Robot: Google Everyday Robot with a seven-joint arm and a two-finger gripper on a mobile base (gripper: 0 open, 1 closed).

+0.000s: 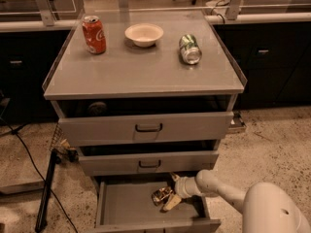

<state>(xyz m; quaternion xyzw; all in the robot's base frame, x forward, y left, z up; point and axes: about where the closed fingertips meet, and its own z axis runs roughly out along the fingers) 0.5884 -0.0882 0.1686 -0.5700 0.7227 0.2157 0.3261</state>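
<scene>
My gripper (171, 191) reaches from the lower right into the open bottom drawer (121, 208) of a grey cabinet. Its pale fingers (171, 203) are spread apart. A small shiny crumpled object (161, 195) lies on the drawer floor between and just left of the fingertips, touching or nearly touching them. The white arm (228, 193) runs back to the robot body at the bottom right corner.
On the cabinet top (146, 72) stand a red soda can (93, 34), a white bowl (144, 34), and a green can (190, 49) lying on its side. The top drawer (146, 127) and middle drawer (148, 163) are slightly ajar. A black cable and stand (46, 191) lie at left.
</scene>
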